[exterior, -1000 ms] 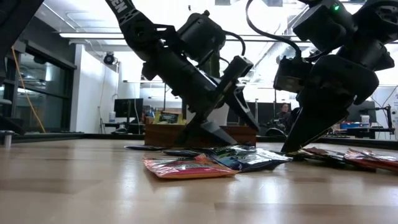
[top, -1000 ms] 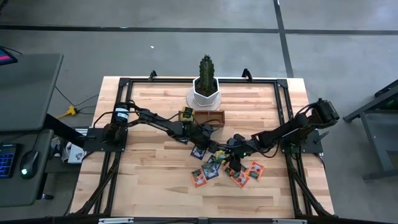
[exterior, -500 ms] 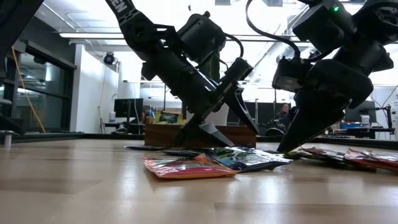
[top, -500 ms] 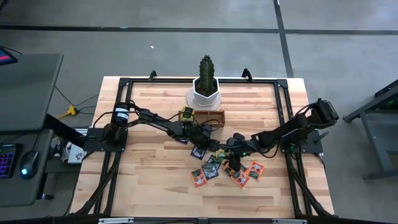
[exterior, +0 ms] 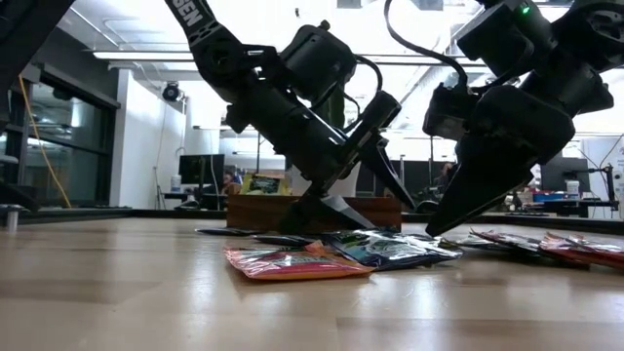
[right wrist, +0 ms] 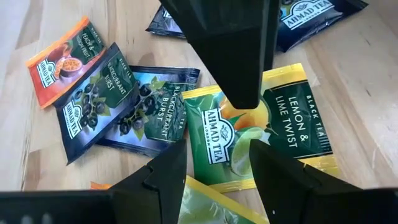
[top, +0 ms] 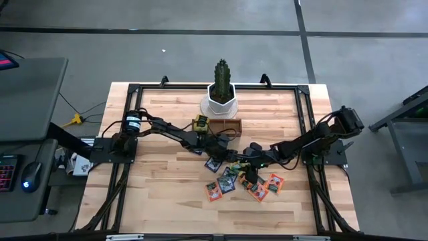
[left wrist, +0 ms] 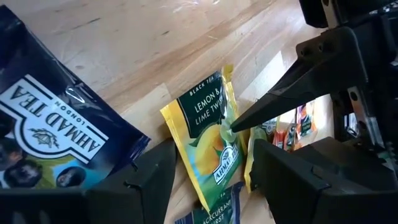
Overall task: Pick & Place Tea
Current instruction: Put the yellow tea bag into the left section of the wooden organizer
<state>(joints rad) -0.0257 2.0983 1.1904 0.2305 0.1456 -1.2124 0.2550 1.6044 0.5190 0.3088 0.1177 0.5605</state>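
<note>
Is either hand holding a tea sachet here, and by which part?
Nothing is held. Left hand and right hand both stand open over the lemon sachet.

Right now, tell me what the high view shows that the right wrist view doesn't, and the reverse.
Only the high view shows the potted cactus, the wooden tray and both arms reaching the pile. Only the right wrist view lets you read the sachet print: Lemon & Lime Twist, Blackcurrant Burst. Both show the tea sachets lying scattered on the wooden table.
</note>
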